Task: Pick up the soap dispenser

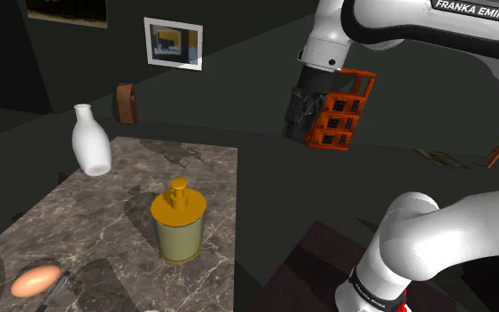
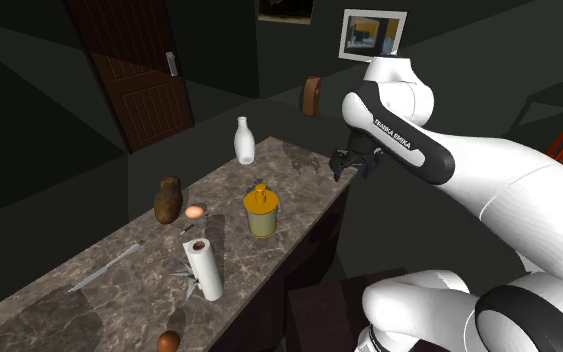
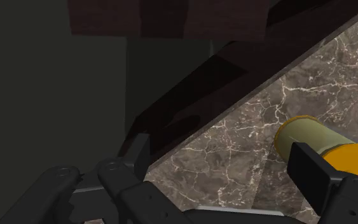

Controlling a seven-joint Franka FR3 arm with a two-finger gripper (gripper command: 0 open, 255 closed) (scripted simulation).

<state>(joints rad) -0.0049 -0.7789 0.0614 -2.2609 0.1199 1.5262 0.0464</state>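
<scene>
While hand [image 3: 222, 150] gapes, cylindrical soap dispenser [image 1: 179, 227] on veined marble counter [image 1: 97, 208]

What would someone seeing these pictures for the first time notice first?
The yellow-topped soap dispenser stands in the middle of the dark marble table, with a white bottle near its far corner. The big white arm hangs high at the shoulder view's right of the table, its black jaws open and holding nothing.
</scene>
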